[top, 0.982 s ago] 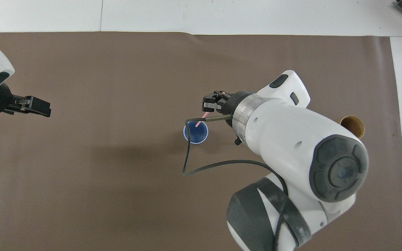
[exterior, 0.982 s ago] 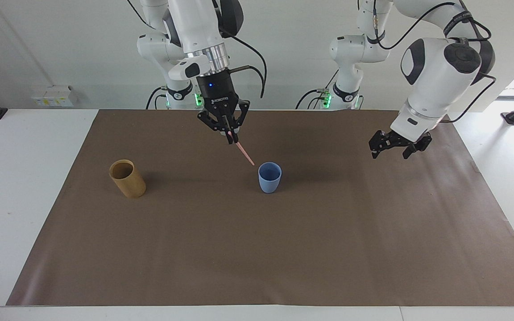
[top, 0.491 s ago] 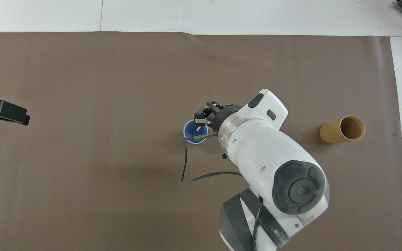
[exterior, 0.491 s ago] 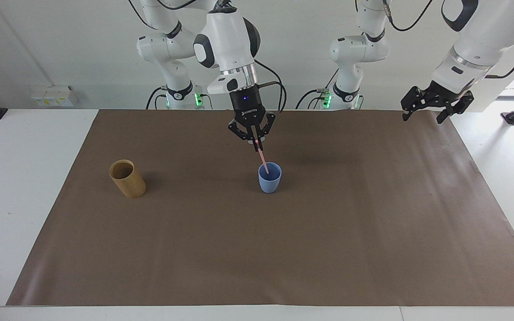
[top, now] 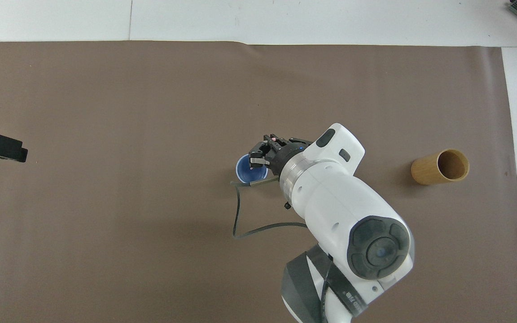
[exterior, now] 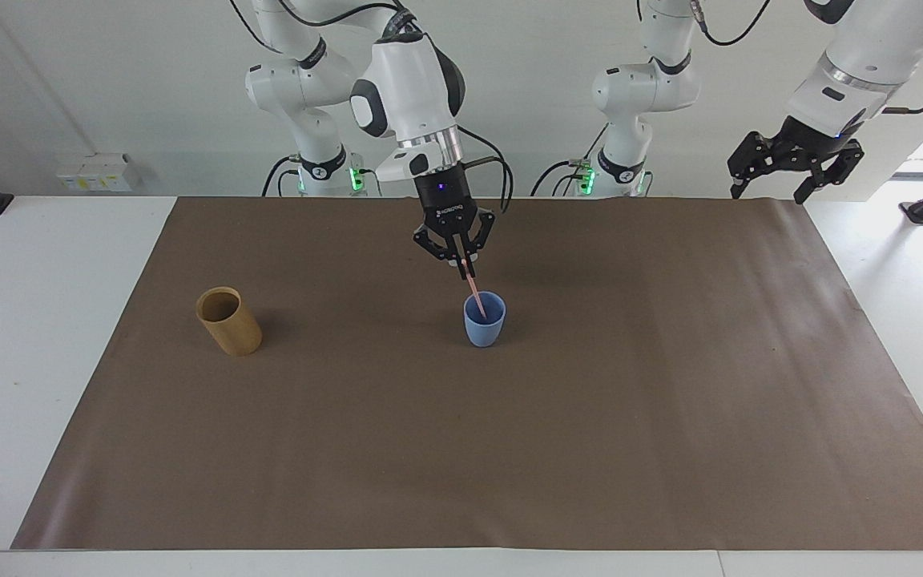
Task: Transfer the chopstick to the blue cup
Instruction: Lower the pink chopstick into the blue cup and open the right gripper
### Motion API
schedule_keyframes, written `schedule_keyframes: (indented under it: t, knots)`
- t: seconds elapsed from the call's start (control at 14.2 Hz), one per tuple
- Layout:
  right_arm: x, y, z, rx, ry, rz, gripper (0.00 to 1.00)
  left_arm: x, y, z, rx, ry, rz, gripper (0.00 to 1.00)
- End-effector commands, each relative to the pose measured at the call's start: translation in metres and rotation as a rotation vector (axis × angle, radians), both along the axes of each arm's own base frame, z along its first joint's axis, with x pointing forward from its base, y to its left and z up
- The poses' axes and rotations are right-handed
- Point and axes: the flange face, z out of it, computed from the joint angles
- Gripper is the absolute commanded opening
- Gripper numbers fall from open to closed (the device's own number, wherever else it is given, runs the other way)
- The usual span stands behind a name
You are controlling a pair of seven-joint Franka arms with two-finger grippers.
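**Chopstick tip in the cup, grip not yet released**

Over the small light-blue tapered cup (exterior: 484, 318), near the middle of the brown paper mat (exterior: 461, 449), the right gripper (exterior: 460, 262) hangs with its fingertips pressed together on the top of the thin pale pink chopstick (exterior: 473, 292). The stick slants down from the pinch, and its lower end sits inside the cup's mouth. From overhead the gripper covers part of the rim, so depth is best read from the facing view. To finish well, I judge the arm should lower until the tip is close to the cup's floor, keep the stick nearly upright, then part the fingers gently so the light tumbler is not tipped. Toward the right arm's end stands a tan bamboo cylinder cup (exterior: 228, 320), well apart. Off at the mat's other end, the left gripper (exterior: 794, 164) waits raised, fingers spread and empty.
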Motion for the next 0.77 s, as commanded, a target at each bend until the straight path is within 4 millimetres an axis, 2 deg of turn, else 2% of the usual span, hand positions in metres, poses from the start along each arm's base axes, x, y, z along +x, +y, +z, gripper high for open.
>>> schedule_keyframes:
  t: [0.0, 0.21, 0.28, 0.35, 0.63, 0.7]
  knots:
    - [-0.003, 0.009, -0.023, 0.005, -0.004, 0.024, 0.0, -0.008, 0.004, -0.001, -0.021, -0.021, 0.009, 1.0]
    - [-0.003, 0.009, -0.028, -0.005, 0.007, 0.027, 0.0, -0.008, 0.004, -0.001, -0.02, -0.021, 0.01, 1.0]
    - [-0.004, 0.01, -0.029, -0.004, 0.018, 0.018, 0.14, -0.008, 0.003, 0.0, -0.02, -0.021, 0.006, 1.0]
    - [-0.003, 0.011, -0.026, 0.002, 0.013, 0.017, 0.34, -0.007, -0.001, 0.001, -0.02, -0.024, 0.001, 1.0]
    - [0.001, 0.015, -0.023, 0.013, 0.006, 0.02, 0.73, -0.008, -0.004, 0.001, -0.02, -0.021, -0.004, 1.0]
    - [0.006, 0.015, -0.015, 0.021, -0.005, 0.017, 0.83, -0.008, -0.004, 0.001, -0.02, -0.018, -0.009, 1.0]
